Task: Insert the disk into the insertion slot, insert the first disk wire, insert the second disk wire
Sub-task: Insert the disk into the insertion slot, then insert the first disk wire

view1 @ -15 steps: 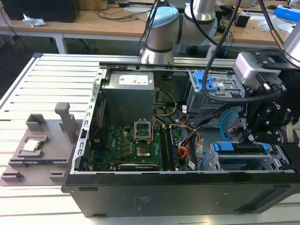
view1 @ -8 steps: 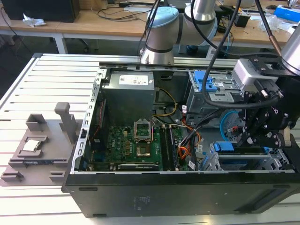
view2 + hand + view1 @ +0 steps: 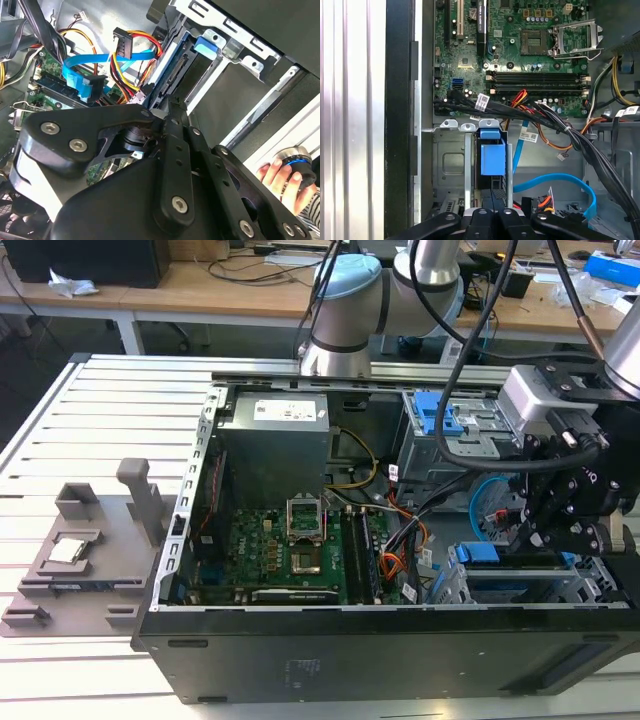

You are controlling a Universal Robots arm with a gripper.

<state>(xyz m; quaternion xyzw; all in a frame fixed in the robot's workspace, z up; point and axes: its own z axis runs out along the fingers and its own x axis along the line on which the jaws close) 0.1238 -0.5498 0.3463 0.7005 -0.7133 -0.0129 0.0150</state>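
- fixture (image 3: 85, 560), grey, with small parts in its pockets, at the exterior view's left on the slatted metal desk (image 3: 60, 440).
- computer case (image 3: 380, 650), black and open on top. The green motherboard (image 3: 270, 550) takes up its left half, with a grey power supply (image 3: 275, 445) behind the board.
- cable bundle (image 3: 415, 540), orange and black, between the motherboard and the drive bays.
- taller cage (image 3: 450, 430), with a blue latch, toward the far right of the computer case.
- second disk wire (image 3: 487, 490), thin and bright blue, curling in a loop between the taller cage and the insertion slot. In the second wrist view its dark end connector (image 3: 92, 87) hangs free over the motherboard, apart from the disk.
- first disk wire (image 3: 145, 47), red-orange among yellow and black strands. In the second wrist view its black plug (image 3: 122, 42) also hangs free, apart from the disk.
- insertion slot (image 3: 452, 585), a low grey cage at the exterior view's lower right of the computer case.
- disk (image 3: 478, 553), on edge inside the insertion slot. In the first wrist view its blue carrier (image 3: 492, 160) sits between the slot's metal walls.
- tool (image 3: 528, 540), black, just above the disk. Its fingers (image 3: 481, 220) are drawn together with no gap, tips just beside the disk's connector edge; contact cannot be told.
- hand (image 3: 285, 175), striped cuff, in the second wrist view, on a round blue-ringed knob (image 3: 298, 162) outside the computer case.
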